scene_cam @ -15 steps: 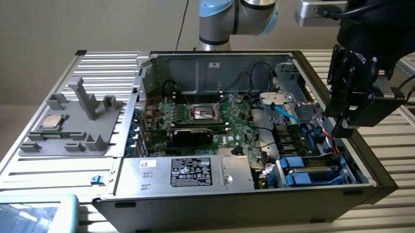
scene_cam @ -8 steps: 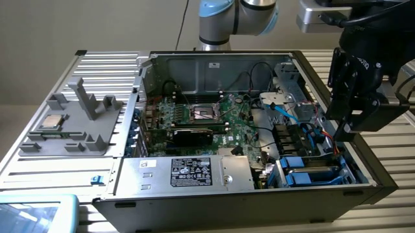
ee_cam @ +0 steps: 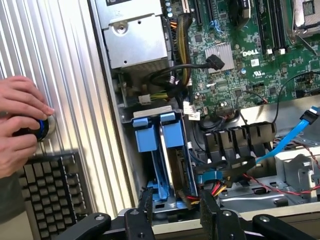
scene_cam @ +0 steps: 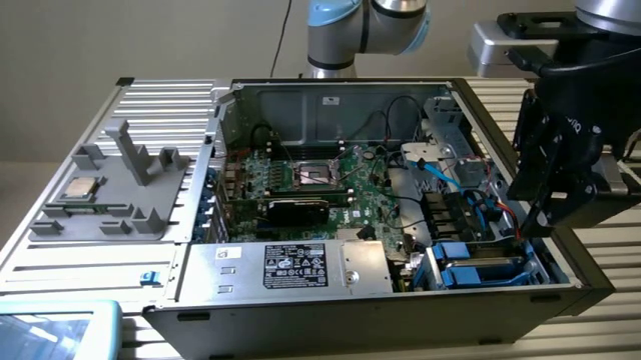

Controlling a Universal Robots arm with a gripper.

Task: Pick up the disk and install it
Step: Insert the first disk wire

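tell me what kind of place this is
Probably a robotics lab bench for computer assembly: an open desktop computer case with its motherboard exposed sits on a ribbed metal table, a robot arm stands by it, and a person's hands rest beside a keyboard.
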